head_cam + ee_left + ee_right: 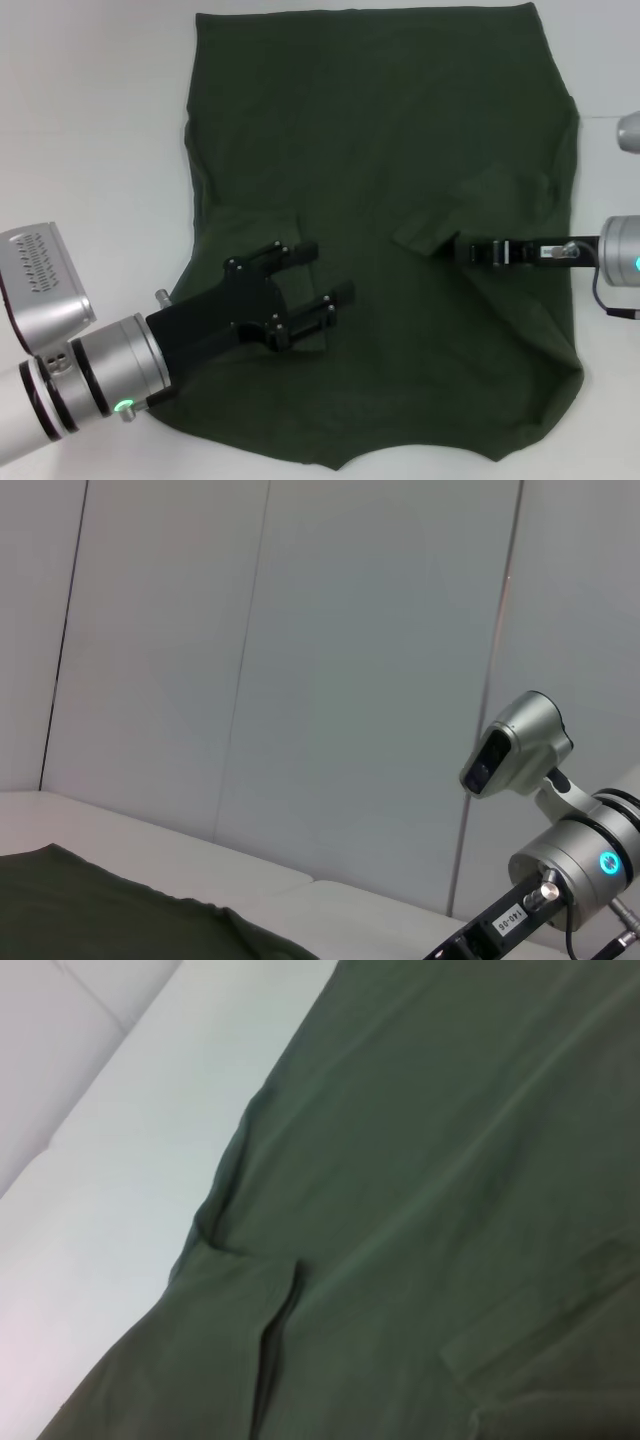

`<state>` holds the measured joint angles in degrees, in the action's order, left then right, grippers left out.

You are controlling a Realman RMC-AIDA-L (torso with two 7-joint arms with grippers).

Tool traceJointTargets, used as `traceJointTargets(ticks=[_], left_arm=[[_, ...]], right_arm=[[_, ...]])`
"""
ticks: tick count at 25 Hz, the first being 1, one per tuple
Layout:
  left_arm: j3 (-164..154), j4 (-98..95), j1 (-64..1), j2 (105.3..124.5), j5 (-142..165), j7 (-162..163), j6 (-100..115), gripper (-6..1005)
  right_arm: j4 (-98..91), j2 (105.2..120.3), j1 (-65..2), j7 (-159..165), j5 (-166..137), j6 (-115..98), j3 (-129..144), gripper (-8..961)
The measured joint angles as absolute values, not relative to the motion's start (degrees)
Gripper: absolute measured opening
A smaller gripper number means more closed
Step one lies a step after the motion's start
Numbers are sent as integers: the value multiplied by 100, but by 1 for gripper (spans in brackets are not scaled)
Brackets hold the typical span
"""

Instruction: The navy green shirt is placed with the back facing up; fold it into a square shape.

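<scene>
Shirt (400, 180) spread flat, both hands above it

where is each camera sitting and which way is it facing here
Head view: on the robot's head, looking down on the navy green shirt spread on the table; left pincer open over it, right pincer at a folded sleeve.
Left wrist view: faces outward toward the wall; shows the shirt's edge and the right arm, none of its own fingers.
Right wrist view: looks close onto the shirt and table; no robot parts.
All three share the shirt.
</scene>
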<state>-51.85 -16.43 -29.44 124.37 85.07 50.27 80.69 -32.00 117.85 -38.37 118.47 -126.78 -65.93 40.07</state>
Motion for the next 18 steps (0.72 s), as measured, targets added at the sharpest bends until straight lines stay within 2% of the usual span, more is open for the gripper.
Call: traceJointTargets(ticks=[6,11,18], left_arm=[[-5178,-1648,-2944,12437,8507,5027,8081,690],[-5156,-1653,-2944,12437,8507,5027,8106,689],[-5133,-1653,-2944,12437,8507,5028,8112,689]], right_arm=[[-3214,11813,-3820,11849,-12697,-6670,4068,10],[-3292,11718,-3703,11827,-12646,-6998,4008,14],[-3760,11697,-3328,11566,-12114,-7467,3976,298]])
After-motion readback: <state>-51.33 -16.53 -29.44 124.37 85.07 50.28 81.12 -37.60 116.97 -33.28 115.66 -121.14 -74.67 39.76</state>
